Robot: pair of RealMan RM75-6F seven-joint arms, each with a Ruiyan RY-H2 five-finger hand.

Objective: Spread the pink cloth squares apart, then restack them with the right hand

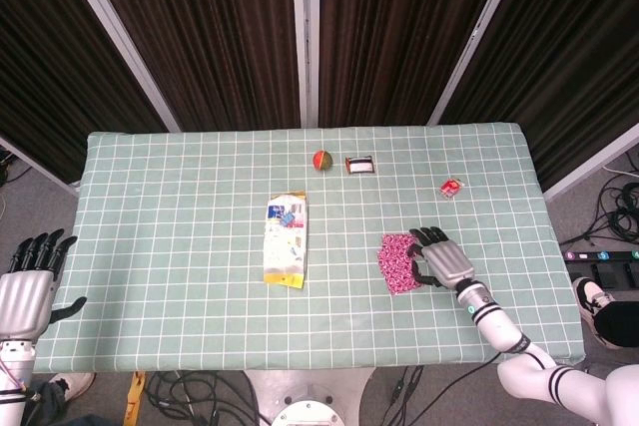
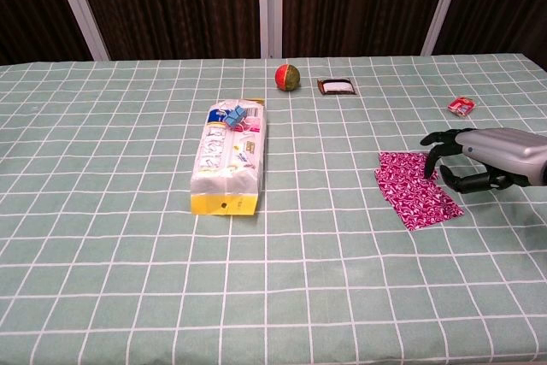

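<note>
Pink cloth squares (image 1: 397, 262) lying as 1 flat pile on the green checked worktop (image 1: 180, 197), right of centre. Right robot hand (image 1: 440, 257) resting at the pile's right edge, fingers curled down onto the cloth, possibly pinching it. Left robot hand (image 1: 28, 281) off the worktop's left edge, fingers apart, empty. Sealed packet (image 2: 229, 156) near centre, contents unclear.

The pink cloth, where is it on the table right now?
The pink cloth lies on the table's right side in both views, under the right hand's fingertips, to the right of the white packet.
</note>
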